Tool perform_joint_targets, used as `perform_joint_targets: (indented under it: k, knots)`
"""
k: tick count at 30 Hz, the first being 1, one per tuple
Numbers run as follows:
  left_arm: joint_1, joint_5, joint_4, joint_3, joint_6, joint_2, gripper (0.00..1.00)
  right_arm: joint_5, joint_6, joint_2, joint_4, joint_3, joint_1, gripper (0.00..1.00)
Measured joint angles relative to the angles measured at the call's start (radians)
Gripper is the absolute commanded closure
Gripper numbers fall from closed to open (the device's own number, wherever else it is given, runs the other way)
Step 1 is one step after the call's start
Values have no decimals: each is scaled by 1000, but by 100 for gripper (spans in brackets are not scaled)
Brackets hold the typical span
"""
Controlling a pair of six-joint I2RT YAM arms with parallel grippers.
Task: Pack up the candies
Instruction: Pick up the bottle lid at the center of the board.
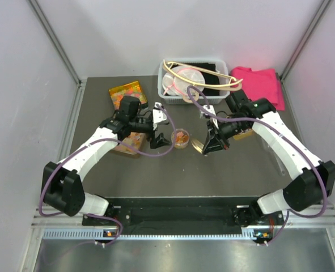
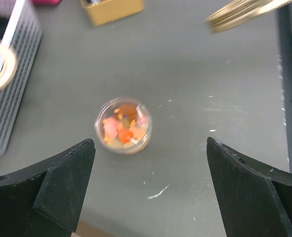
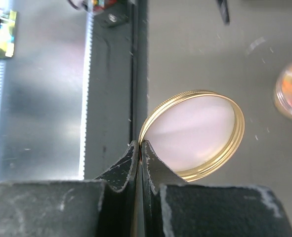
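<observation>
we see a lid point(image 3: 195, 136) of shiny gold metal with a smooth pale lining, a clear glossy jar point(image 2: 98, 127) of translucent candies point(image 2: 124, 127), a matt grey surface point(image 2: 185, 74) flecked with scuffs, a ribbed white plastic basket point(image 2: 10, 98), and the matt black, scuffed right hand point(image 3: 140, 148).

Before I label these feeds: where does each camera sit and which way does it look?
Top external: above, behind the bases, looking down at the table; both arms show.
Left wrist: looks down past the open left gripper at the jar of candies.
Right wrist: looks along the right gripper, shut on the gold lid.
Shared: jar and lid appear in all three.
</observation>
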State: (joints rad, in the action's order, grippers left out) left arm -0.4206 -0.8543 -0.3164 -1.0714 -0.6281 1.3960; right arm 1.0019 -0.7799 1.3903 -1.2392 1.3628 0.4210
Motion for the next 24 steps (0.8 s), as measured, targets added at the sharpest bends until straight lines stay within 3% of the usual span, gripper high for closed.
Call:
perform_joint_targets:
  k: [8, 11, 21, 24]
  knots:
    - [-23, -138, -143, -54, -218, 1, 2, 135, -174, 198, -80, 91, -5, 100]
    - [-35, -174, -177, -82, -268, 3, 11, 154, -206, 238, -88, 93, -5, 100]
    - [-124, -222, -255, -109, -378, 55, 20, 185, -228, 261, -102, 113, 25, 100]
    - [-156, -220, -271, -127, -388, 89, 27, 185, -230, 279, -105, 113, 67, 100]
